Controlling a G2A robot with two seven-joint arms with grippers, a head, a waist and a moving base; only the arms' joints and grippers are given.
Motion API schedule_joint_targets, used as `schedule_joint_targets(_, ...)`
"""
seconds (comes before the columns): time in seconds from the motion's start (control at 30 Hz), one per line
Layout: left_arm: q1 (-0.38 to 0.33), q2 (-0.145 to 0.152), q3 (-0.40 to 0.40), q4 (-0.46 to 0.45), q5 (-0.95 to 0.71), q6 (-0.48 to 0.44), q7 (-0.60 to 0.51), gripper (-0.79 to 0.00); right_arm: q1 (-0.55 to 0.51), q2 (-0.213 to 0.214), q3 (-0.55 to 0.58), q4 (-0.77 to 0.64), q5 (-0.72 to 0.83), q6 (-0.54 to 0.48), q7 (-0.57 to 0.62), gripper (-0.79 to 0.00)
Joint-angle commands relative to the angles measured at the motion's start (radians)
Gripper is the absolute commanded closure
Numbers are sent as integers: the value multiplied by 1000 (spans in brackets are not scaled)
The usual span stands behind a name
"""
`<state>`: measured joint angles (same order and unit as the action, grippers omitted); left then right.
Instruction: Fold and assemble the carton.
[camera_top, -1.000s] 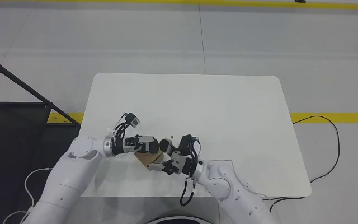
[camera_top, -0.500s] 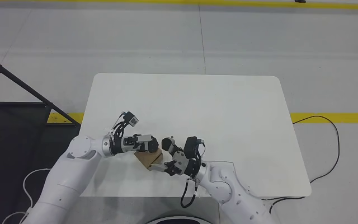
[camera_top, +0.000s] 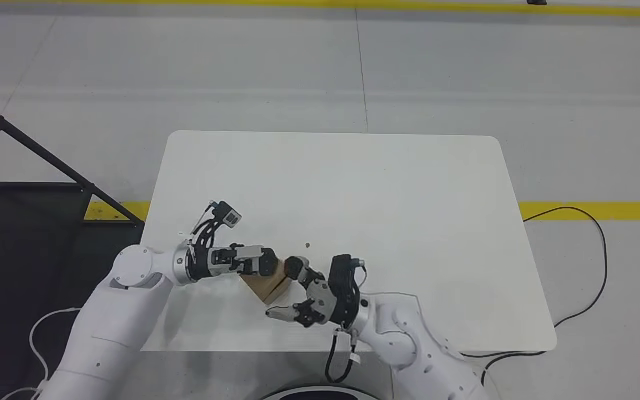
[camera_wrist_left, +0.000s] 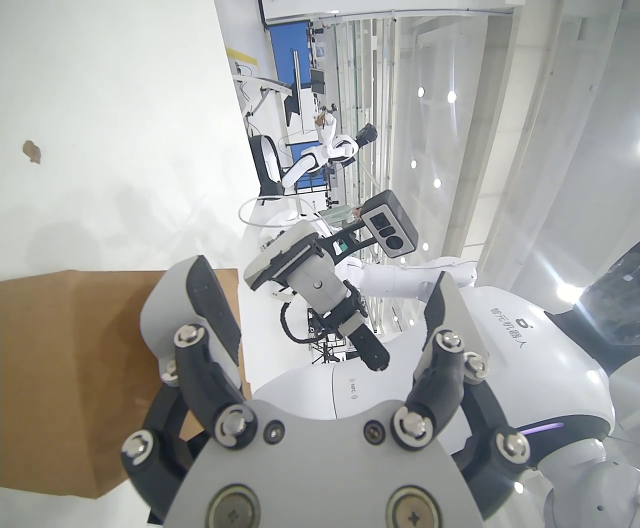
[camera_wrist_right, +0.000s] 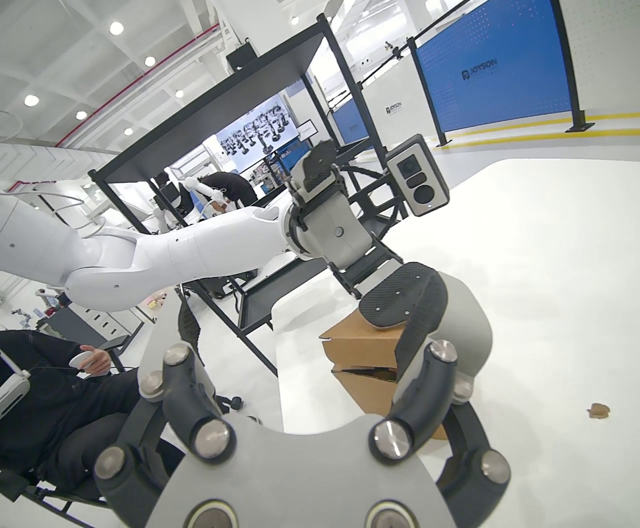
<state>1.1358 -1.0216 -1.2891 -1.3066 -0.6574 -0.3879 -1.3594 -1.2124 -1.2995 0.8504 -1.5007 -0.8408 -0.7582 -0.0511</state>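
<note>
1. Compared with a second ago, my right gripper (camera_top: 286, 290) has dropped back toward the near edge of the white table (camera_top: 400, 200). One of its fingers now lies closer to that edge. My left arm has drawn back a little, and the carton has barely shifted.
2. The small brown cardboard carton (camera_top: 266, 288) sits on the table between my two grippers, partly folded. A dark slit between its flaps faces the right gripper.
3. The left gripper (camera_wrist_left: 321, 275) is spread wide and grips nothing. One ribbed black pad (camera_wrist_right: 400, 295) lies on the carton's top, and the other finger stands well above it.
4. The right gripper is also spread wide and grips nothing. One finger crosses in front of the carton's end, but I cannot tell whether they touch.
5. The table's near edge runs close behind the right gripper. Bare tabletop lies beyond both grippers and out to the right gripper's far side. A small brown scrap (camera_wrist_right: 598, 411) lies on the table just beyond the carton.
6. A blue panel with dark lettering (camera_wrist_right: 495, 65) stands across the room.
</note>
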Motion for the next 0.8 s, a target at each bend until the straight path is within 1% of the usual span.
schedule_joint_targets(0.0, 1, 0, -1, -2, -1, -2, 2, -785, -3, 3, 1, 6, 11, -25, 32, -785)
schedule_joint_targets(0.17, 8, 2, -7, -5, -1, -5, 1, -785, -12, 10, 1, -5, 12, -47, 94, -785)
schedule_joint_targets(0.47, 17, 4, -10, -19, 3, -3, 5, -785, 5, 6, -25, -5, 23, -11, 187, -785)
schedule_joint_targets(0.77, 16, 3, -8, -18, -1, -2, 7, -785, 27, -1, -42, 15, 47, 9, 214, -785)
